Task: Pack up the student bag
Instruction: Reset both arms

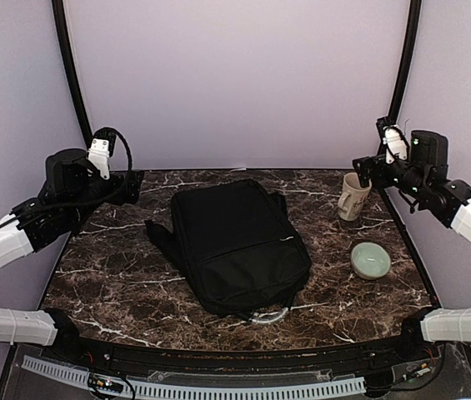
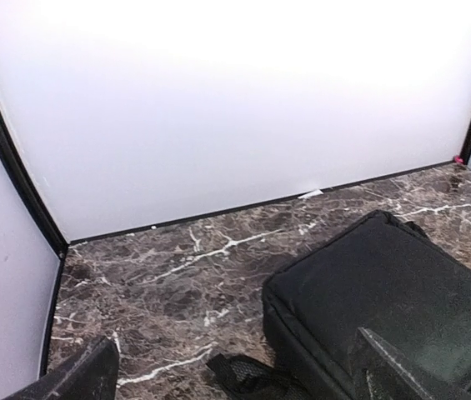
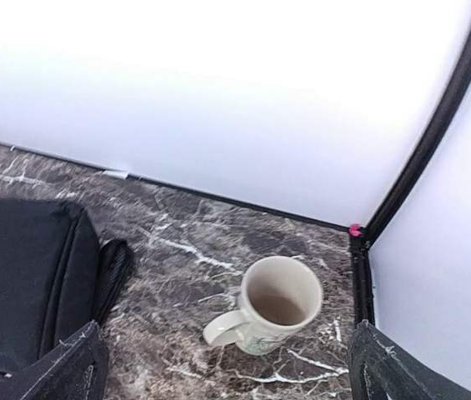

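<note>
The student bag (image 1: 235,246) is a large black backpack lying flat and closed in the middle of the table, with its grey loop handle (image 1: 270,317) toward the near edge. My left gripper (image 1: 135,185) hovers at the back left, open and empty. In the left wrist view the gripper (image 2: 235,342) has the bag's corner (image 2: 385,283) and a strap (image 2: 252,375) between its fingers, well below them. My right gripper (image 1: 364,171) is open and empty above the back right corner. In the right wrist view (image 3: 228,329) it is above the cream mug.
A cream mug (image 1: 353,197) stands upright at the back right, under my right gripper (image 3: 273,312), and its inside looks empty. A pale green bowl (image 1: 370,259) sits to the right of the bag. White walls and black frame posts (image 1: 72,75) enclose the marble table (image 1: 102,283).
</note>
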